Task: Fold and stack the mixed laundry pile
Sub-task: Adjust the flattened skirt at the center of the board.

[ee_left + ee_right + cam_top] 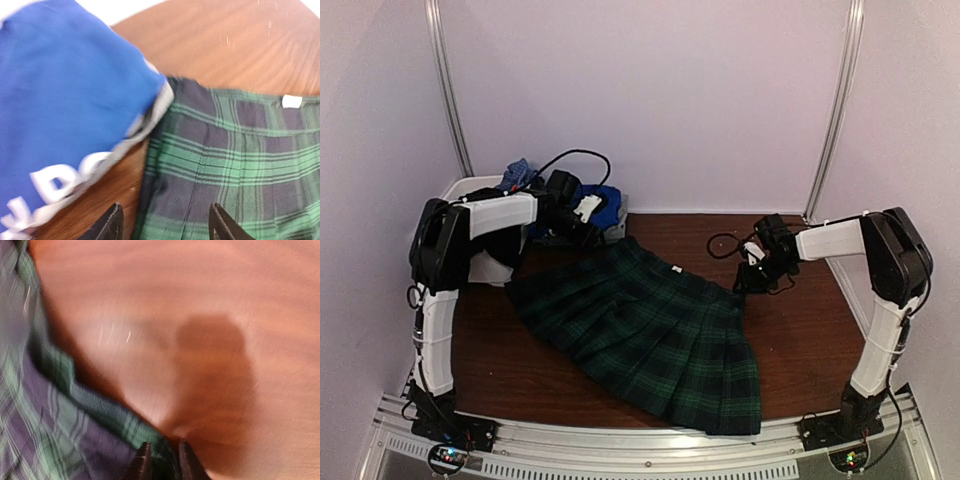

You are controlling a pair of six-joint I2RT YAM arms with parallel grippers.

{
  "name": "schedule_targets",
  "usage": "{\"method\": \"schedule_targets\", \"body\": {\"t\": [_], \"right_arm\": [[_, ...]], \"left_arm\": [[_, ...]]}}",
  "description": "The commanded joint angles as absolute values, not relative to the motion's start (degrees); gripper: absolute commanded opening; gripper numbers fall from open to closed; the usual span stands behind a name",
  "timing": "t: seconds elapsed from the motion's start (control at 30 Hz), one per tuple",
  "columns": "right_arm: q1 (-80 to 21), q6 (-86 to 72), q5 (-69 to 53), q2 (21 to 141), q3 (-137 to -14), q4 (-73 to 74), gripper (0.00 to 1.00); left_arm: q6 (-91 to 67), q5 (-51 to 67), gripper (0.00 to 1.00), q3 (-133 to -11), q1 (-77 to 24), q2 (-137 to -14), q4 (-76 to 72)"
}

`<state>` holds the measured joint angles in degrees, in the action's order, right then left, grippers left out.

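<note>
the skirt lies flat, its long way running far left to near right. the left gripper hangs over its far left corner, jaws apart and holding nothing. the right gripper sits nearly closed at its far right corner; i cannot tell if it holds cloth.

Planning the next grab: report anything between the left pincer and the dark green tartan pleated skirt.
Nothing visible does. The dark green tartan pleated skirt lies bare below the open left pincer; the royal-blue printed T-shirt sits off to one side, at the skirt's corner.
</note>
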<state>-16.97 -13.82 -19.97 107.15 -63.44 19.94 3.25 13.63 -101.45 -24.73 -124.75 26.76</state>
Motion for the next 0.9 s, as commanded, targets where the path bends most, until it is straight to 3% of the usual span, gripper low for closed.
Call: {"method": "schedule_targets", "body": {"t": [0.0, 0.07, 0.27, 0.6, 0.73, 0.87], "right_arm": [[-15.73, -13.1, -17.46, 108.22, -68.3, 24.29, 0.42], [-15.16, -13.79, -18.83, 105.57, -67.38, 24.26, 0.55], [-14.68, -16.17, -24.02, 95.38, -57.34, 23.24, 0.72], [-15.64, -23.29, -33.61, 86.83, -41.11, 17.12, 0.74], [-17.3, -25.9, -36.25, 86.75, -37.44, 13.57, 0.75], [-18.13, -26.93, -37.69, 87.76, -35.25, 10.75, 0.71]], "left_arm": [[5.95, 15.15, 0.59, -106.07, -24.91, -129.7, 32.24], [5.02, 14.82, 0.6, -105.86, -24.1, -130.53, 32.26], [5.45, 12.04, 0.62, -104.05, -23.2, -131.05, 33.87], [5.32, 13.59, 0.6, -103.14, -22.41, -133.7, 35.85], [5.2, 15.86, 0.47, -103.25, -22.41, -134.91, 36.84], [4.52, 17.85, 0.21, -103.02, -22.65, -133.85, 36.87]]}}
